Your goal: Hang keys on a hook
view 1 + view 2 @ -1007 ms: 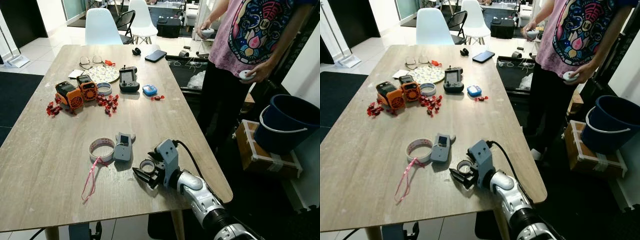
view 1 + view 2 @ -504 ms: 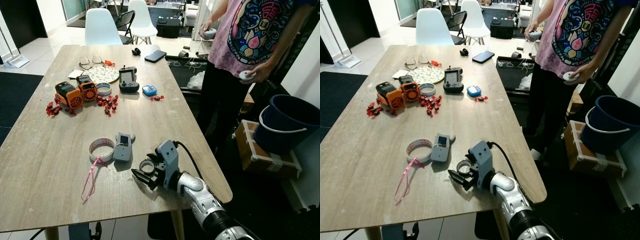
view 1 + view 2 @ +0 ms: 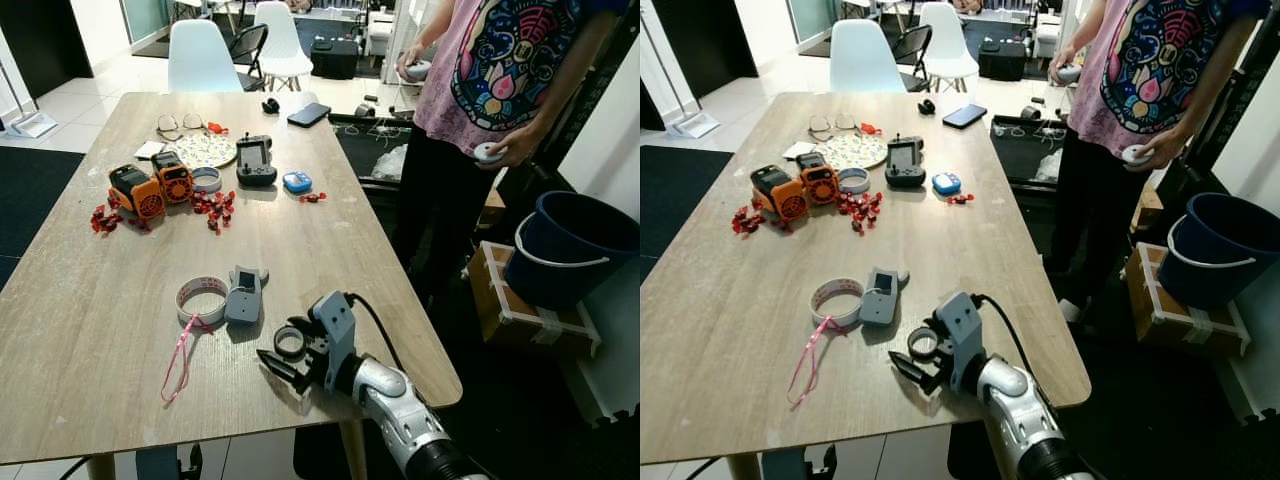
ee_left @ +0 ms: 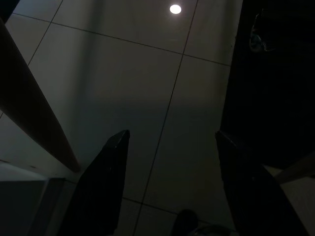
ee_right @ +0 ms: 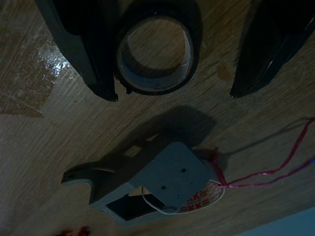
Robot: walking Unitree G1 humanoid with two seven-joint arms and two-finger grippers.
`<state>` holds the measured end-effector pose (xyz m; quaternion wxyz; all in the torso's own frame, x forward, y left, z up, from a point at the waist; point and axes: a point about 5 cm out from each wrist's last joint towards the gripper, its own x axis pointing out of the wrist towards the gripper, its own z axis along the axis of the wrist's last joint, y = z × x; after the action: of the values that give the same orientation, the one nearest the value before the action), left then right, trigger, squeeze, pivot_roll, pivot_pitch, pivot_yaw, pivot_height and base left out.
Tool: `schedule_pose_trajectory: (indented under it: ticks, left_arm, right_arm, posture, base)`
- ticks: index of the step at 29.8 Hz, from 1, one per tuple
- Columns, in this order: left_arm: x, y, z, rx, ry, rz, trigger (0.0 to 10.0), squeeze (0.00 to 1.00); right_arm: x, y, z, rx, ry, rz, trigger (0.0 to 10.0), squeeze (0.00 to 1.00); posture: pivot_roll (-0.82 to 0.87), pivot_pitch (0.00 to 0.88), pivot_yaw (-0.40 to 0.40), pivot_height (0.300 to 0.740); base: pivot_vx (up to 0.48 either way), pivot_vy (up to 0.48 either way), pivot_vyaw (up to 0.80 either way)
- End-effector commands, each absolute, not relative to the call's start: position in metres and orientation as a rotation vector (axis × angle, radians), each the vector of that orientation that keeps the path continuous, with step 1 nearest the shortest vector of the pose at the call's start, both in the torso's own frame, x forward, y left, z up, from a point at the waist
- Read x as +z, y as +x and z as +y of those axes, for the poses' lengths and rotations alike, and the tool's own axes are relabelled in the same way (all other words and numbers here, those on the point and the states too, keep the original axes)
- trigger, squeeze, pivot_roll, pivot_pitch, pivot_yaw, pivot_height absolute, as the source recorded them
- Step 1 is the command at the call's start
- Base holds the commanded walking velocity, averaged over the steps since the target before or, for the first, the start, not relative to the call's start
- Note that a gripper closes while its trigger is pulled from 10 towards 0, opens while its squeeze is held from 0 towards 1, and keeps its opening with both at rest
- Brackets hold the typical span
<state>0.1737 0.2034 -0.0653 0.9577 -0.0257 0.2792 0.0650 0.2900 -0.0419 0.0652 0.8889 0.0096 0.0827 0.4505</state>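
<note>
A lived-in home or small office room doubling as a workspace, to judge by the long wooden table (image 3: 300, 230) strewn with gadgets, tape rolls (image 3: 200, 297), glasses (image 3: 180, 122) and a phone (image 3: 308, 114), white chairs (image 3: 200, 57) at its far end, and a tiled floor (image 3: 70, 100).

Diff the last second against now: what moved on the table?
The right gripper slid back toward the near table edge, fingers still open and empty. The black tape roll, which lay between the gripper's open fingers earlier, still lies between them, not gripped. The grey device, white tape roll and pink ribbon stayed put. The left gripper hangs idle over the floor.
</note>
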Motion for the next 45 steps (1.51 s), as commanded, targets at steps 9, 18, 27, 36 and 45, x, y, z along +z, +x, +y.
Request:
schedule_pose_trajectory:
  ticks: [9, 18, 27, 36, 45]
  left_arm:
    - [-0.064, 0.175, 0.202, 0.123, -0.051, 0.552, 10.0, 0.00]
    - [-0.064, 0.175, 0.203, 0.128, -0.050, 0.552, 10.0, 0.00]
    - [-0.064, 0.175, 0.203, 0.130, -0.054, 0.552, 10.0, 0.00]
    - [-0.064, 0.175, 0.202, 0.132, -0.057, 0.553, 10.0, 0.00]
    - [-0.064, 0.175, 0.202, 0.132, -0.060, 0.553, 10.0, 0.00]
  right_arm:
    - [0.044, 0.288, -0.055, 0.857, -0.010, 0.339, 10.0, 0.00]
    - [0.049, 0.294, -0.056, 0.870, -0.054, 0.434, 10.0, 0.00]
    - [0.058, 0.294, -0.054, 0.918, -0.063, 0.466, 10.0, 0.00]
    - [0.059, 0.292, -0.055, 0.926, -0.046, 0.509, 0.8, 0.00]
    - [0.058, 0.290, -0.056, 0.920, -0.050, 0.555, 10.0, 0.00]
  posture:
    - [0.08, 0.064, -0.054, 0.740]
    - [0.08, 0.068, -0.053, 0.740]
    - [0.08, 0.069, -0.057, 0.740]
    - [0.08, 0.070, -0.060, 0.740]
    - [0.08, 0.070, -0.060, 0.740]
  base:
    - [0.000, 0.000, 0.00]
    - [0.000, 0.000, 0.00]
    - [0.000, 0.000, 0.00]
    - [0.000, 0.000, 0.00]
    - [0.000, 0.000, 0.00]
